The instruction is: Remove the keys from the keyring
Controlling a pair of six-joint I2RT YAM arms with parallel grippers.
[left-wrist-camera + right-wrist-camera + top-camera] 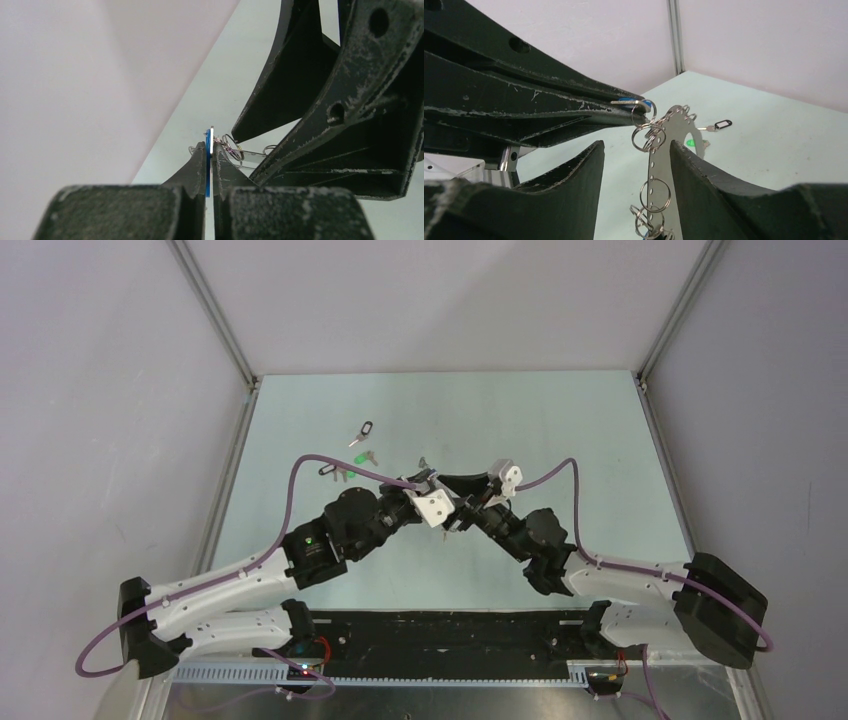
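My left gripper is shut on a blue-headed key, held edge-on between its fingers. The key hangs by small split rings from the keyring, a flat silvery perforated band. My right gripper is open, and the band stands between its fingers, close to the right one. In the top view both grippers meet above the table's middle, left and right, and the keyring is mostly hidden there. More rings and a bit of blue hang low on the band.
Loose keys lie on the pale green table behind the grippers: one with a black tag, a green-headed one, and another with a black tag. Metal frame posts and grey walls enclose the table.
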